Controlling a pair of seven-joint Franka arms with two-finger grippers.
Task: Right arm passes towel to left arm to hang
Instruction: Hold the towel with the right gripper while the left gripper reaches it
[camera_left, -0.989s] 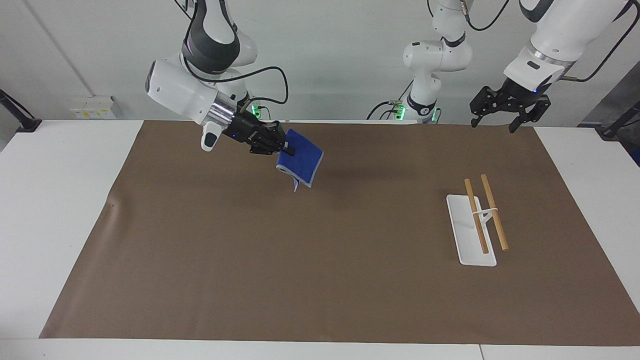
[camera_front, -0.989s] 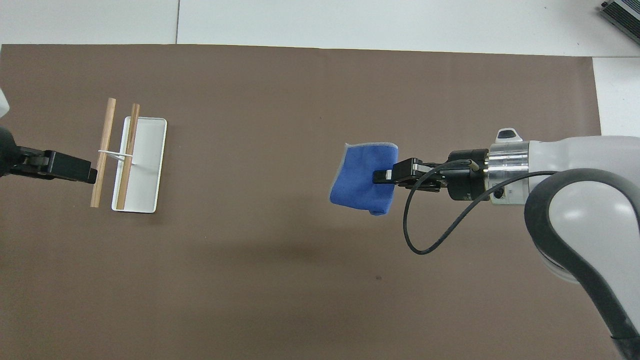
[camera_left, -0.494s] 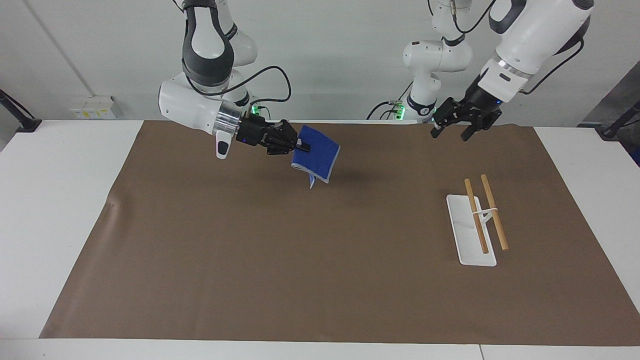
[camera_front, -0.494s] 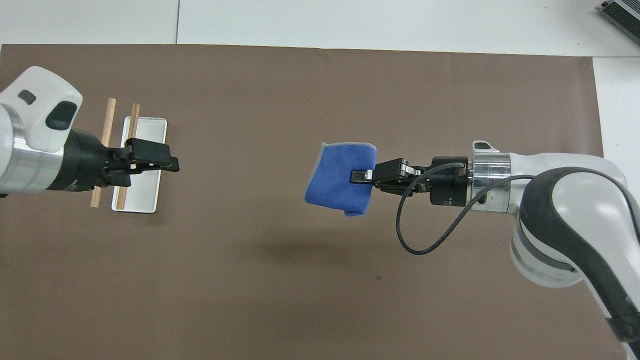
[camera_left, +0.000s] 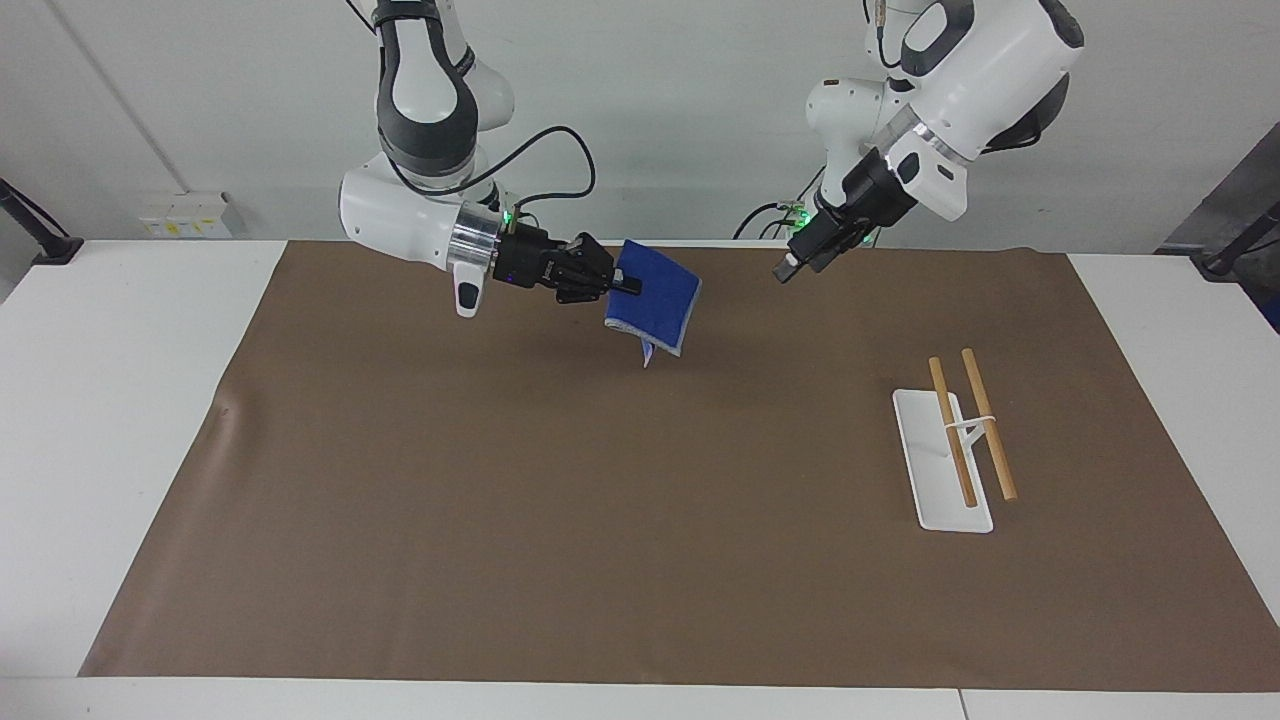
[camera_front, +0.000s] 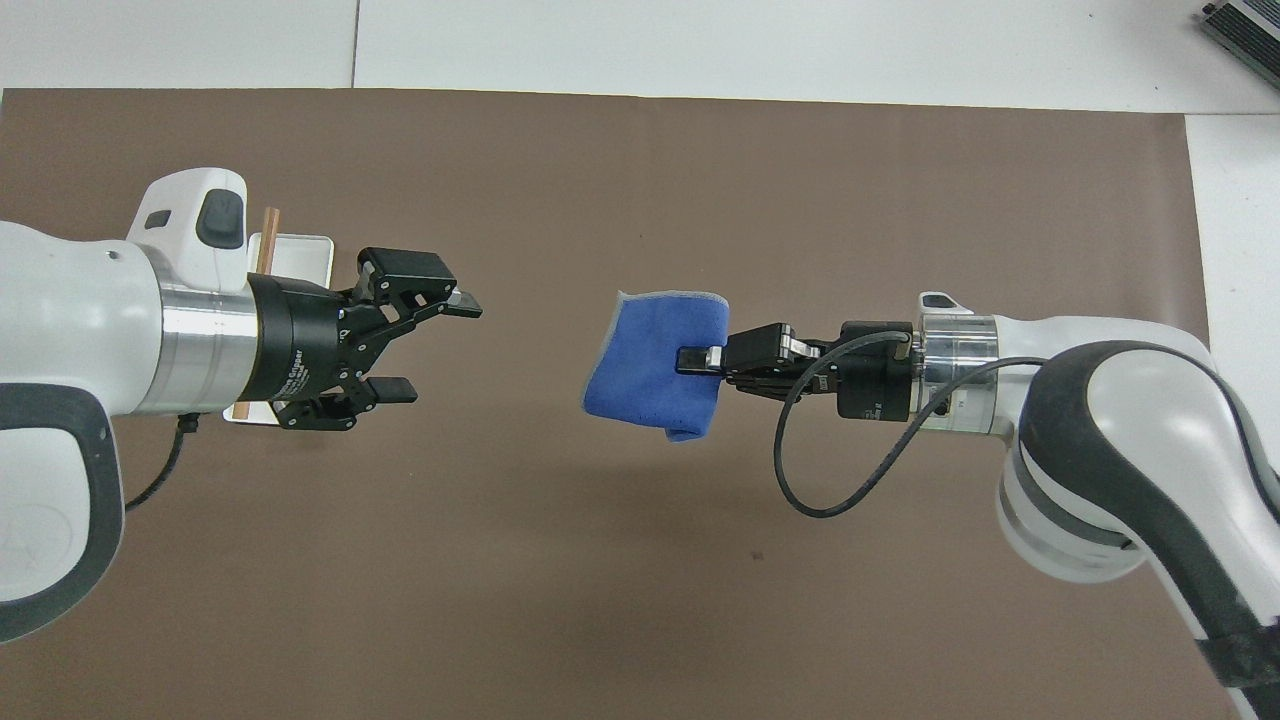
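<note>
Over the brown mat (camera_left: 560, 520), toward the right arm's end from the rack (camera_left: 945, 460), you have the towel (camera_left: 655, 300) up in the air, clear of the surface. Your right gripper (camera_left: 628, 284) is clamped on it, its fingertips pinched over the towel edge that faces away from the rack, and the right arm (camera_left: 420, 215) stretches out roughly level toward the rack. In the overhead view the towel (camera_front: 655, 365) is a folded blue piece with a thin pale border along its upper edge, and it hangs slightly tilted from the right gripper (camera_front: 695, 358); one loose corner droops below the fold in the facing view.

Between the towel and the rack, your left gripper (camera_left: 790, 267) is raised over the mat and points toward the towel. From overhead the left gripper (camera_front: 440, 345) stands with its jaws spread wide and nothing between them; one fingertip (camera_front: 462, 300) lies above the other in that view. There is a clear gap between it and the towel, so nothing touches yet.

The rack sits on the mat toward the left arm's end, a white base carrying two wooden rods side by side. Seen from overhead, the left arm (camera_front: 110, 330) covers most of the rack (camera_front: 300, 250), and only a corner of the base and one rod end show.
</note>
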